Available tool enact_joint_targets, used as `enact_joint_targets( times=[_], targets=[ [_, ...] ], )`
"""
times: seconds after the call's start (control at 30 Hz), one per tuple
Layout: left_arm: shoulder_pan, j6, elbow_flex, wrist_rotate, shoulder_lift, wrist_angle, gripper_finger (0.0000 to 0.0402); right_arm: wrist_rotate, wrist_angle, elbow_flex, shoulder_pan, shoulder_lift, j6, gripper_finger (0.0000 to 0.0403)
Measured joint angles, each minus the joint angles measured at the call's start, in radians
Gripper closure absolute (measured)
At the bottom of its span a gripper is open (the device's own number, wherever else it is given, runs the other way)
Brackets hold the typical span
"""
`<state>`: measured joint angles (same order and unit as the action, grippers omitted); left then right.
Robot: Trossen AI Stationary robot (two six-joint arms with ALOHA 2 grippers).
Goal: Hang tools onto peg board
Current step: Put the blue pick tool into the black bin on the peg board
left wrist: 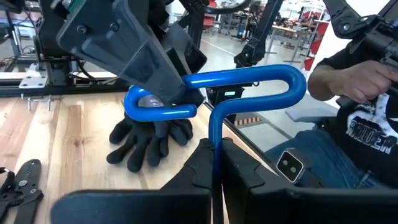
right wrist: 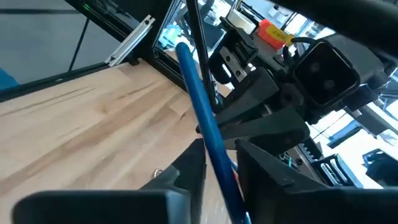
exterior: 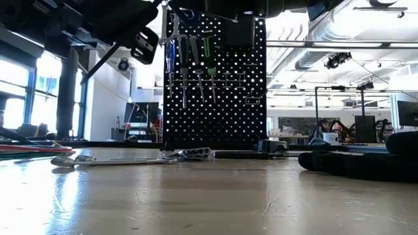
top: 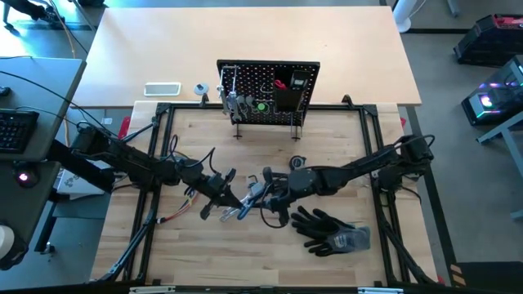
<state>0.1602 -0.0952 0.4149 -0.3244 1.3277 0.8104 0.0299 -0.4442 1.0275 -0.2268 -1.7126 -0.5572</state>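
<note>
Even overhead light falls on the counter (top: 270,163) in the high view, bright and nearly shadowless, with a bluish glow along the far edge of the pale surface behind it. The low view is strongly backlit: windows and ceiling lamps blow out to white, the peg board (exterior: 215,85) stands as a dark silhouette with light sparkling through its holes, and the near wood is blurred with soft sheen. In the left wrist view the blue tool (left wrist: 249,87) carries glossy highlights, while the room behind is soft. The right wrist view is blurred close up, with glaring white at its far corner
</note>
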Motion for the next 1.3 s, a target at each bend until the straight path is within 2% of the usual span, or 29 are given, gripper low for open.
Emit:
enact_joint_targets(
  times=[0.27,0.57,0.9,1.1,1.3],
  targets=[
    [-0.010,0.000,0.000,-0.006,0.000,0.003,0.0400,0.034,0.008,0.000,0.011,0.000,0.004,0.0381],
    [-0.010,0.001,-0.001,0.017,0.000,-0.006,0.0394,0.025,0.021,0.000,0.011,0.000,0.059,0.0385],
    [-0.011,0.005,0.000,0.095,0.000,-0.028,0.0326,-0.071,0.189,0.000,-0.004,0.063,0.132,0.0388],
    [-0.012,0.063,0.000,0.165,0.000,-0.043,0.0280,-0.187,0.313,0.000,-0.037,0.133,0.157,0.0388],
    [-0.012,0.106,0.000,0.245,0.000,-0.105,0.0255,-0.322,0.465,0.000,-0.069,0.240,0.212,0.0388]
  ],
)
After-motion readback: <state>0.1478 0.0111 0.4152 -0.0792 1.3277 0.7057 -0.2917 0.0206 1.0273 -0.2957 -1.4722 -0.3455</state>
